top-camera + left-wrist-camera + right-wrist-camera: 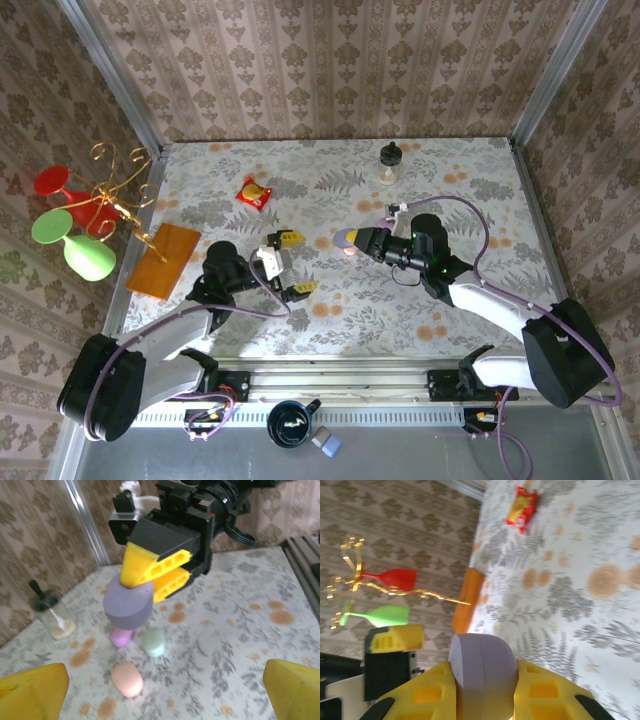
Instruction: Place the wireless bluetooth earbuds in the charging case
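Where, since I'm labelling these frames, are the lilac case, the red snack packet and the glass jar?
lilac case (pixel 127 609): left wrist view, its rounded front face.
red snack packet (pixel 253 193): top external view, the middle of the wrapper.
glass jar (pixel 56 619): left wrist view, the clear body below the black lid.

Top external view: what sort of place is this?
Probably a staged robot test booth, not a home: wallpapered panels box in a floral-covered table, and a mounting rail at its near edge carries the left arm and right arm.

Black joints (pixel 565 350), grey links (pixel 490 305), purple cables (pixel 484 222), yellow ribbed fingers (pixel 150 565).
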`<action>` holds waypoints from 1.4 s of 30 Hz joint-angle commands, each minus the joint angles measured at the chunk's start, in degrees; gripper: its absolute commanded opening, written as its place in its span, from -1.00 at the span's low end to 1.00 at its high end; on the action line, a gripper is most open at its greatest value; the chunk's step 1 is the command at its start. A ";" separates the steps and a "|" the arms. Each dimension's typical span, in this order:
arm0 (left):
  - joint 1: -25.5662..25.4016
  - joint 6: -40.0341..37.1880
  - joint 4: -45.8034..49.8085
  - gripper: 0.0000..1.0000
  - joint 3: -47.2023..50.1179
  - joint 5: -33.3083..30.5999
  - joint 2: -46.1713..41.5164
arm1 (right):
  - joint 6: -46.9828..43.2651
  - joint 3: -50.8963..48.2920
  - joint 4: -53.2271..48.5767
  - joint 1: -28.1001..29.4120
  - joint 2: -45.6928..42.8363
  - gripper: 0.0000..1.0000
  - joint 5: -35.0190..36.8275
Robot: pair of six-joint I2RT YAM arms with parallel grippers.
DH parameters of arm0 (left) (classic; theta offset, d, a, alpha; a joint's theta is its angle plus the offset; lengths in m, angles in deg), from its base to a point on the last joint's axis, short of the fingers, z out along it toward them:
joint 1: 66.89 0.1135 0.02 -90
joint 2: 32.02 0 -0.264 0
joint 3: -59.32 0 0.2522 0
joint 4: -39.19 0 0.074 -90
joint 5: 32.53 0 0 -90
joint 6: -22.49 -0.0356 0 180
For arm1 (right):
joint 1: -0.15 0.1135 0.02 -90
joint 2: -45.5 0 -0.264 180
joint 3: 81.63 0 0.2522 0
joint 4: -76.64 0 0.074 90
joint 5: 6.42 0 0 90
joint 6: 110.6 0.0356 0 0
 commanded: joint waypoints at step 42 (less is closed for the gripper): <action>9.48 7.55 12.86 1.00 5.10 -44.25 -15.03 | -34.47 0.05 -25.13 -1.63 -10.99 0.93 43.57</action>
